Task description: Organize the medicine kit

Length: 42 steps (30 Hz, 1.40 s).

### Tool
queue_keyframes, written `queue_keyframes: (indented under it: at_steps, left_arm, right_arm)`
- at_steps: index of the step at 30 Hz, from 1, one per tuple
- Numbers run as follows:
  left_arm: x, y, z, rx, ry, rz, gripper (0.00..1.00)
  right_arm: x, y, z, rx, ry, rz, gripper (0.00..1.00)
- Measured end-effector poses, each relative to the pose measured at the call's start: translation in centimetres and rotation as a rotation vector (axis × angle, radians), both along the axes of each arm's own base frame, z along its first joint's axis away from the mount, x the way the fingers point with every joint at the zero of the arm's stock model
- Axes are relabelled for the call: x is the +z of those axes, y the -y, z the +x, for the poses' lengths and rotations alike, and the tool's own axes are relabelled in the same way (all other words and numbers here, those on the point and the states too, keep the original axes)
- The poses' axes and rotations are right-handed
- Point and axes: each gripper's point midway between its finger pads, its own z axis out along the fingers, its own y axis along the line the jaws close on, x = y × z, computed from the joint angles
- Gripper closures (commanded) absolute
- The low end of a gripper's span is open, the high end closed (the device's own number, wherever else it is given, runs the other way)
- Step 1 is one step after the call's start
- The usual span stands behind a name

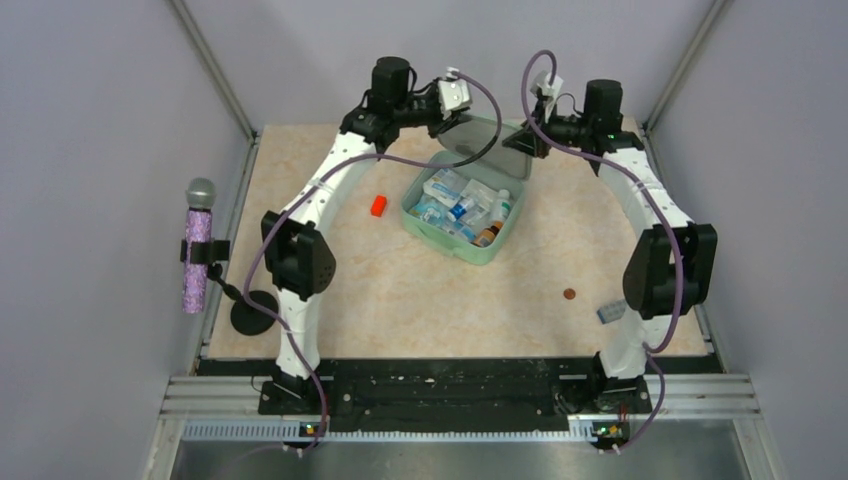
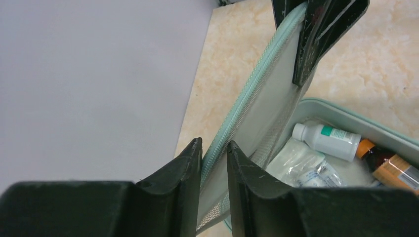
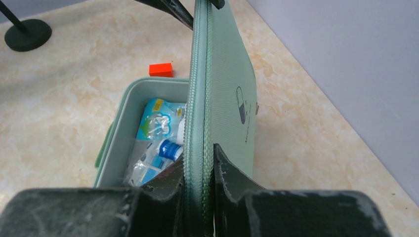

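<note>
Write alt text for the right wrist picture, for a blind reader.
The black right gripper pinches the zippered edge of a mint-green lid standing upright, pill logo on its outer face. Left of it, the open box holds medicine packets.

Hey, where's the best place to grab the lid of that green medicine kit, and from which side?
The zippered rim of the lid, from the left and right, one finger on each face. The lid stands raised and thin, so its free edge fits between fingers, as the left gripper and right gripper show.
</note>
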Motion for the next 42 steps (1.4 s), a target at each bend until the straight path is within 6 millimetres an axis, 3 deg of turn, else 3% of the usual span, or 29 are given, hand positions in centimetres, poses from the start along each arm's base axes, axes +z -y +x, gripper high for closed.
queue_keyframes:
  at_steps: [3, 10, 16, 21, 24, 27, 30, 31, 34, 37, 42]
  left_arm:
    - [-1.2, -0.3, 0.0, -0.008, -0.01, 0.033, 0.74]
    - [-1.6, -0.8, -0.4, -0.039, 0.018, 0.081, 0.82]
    - [-1.6, -1.5, 0.0, -0.037, 0.066, 0.119, 0.68]
    - [-2.1, -3.8, 2.8, 0.053, 0.084, 0.145, 0.62]
    - [-2.6, -5.2, 4.8, 0.092, 0.077, 0.151, 0.67]
    - [-3.3, -5.8, 5.4, 0.1, 0.058, 0.157, 0.76]
    - [-3.8, -5.9, 5.0, 0.09, 0.03, 0.165, 0.95]
    - [-4.0, -5.9, 4.8, 0.086, 0.019, 0.165, 1.0]
    - [-4.1, -5.9, 4.7, 0.084, 0.0, 0.159, 1.0]
    - [-4.2, -5.9, 4.7, 0.1, -0.029, 0.143, 1.0]
    - [-4.6, -6.0, 4.3, 0.144, -0.11, 0.089, 1.0]
  right_arm:
    - [-0.3, -0.1, -0.1, 0.013, 0.019, -0.019, 0.97]
    - [-0.3, 0.0, 0.0, 0.023, 0.061, -0.047, 0.95]
    - [0.1, -0.2, 0.2, 0.019, 0.058, -0.054, 0.96]
    - [0.3, -0.1, 0.7, 0.011, 0.06, -0.058, 0.96]
    - [0.3, -0.1, 1.0, 0.004, 0.063, -0.061, 0.96]
    - [0.1, -0.1, 1.1, 0.0, 0.063, -0.064, 0.96]
    - [0.0, 0.0, 1.3, -0.006, 0.067, -0.069, 0.94]
    - [0.0, 0.1, 1.4, -0.011, 0.068, -0.072, 0.9]
    - [0.0, 0.1, 1.6, -0.019, 0.067, -0.072, 0.63]
    - [0.2, 0.5, 2.3, -0.05, 0.034, -0.054, 0.45]
    - [1.0, 2.1, 3.3, -0.145, -0.082, 0.034, 0.27]
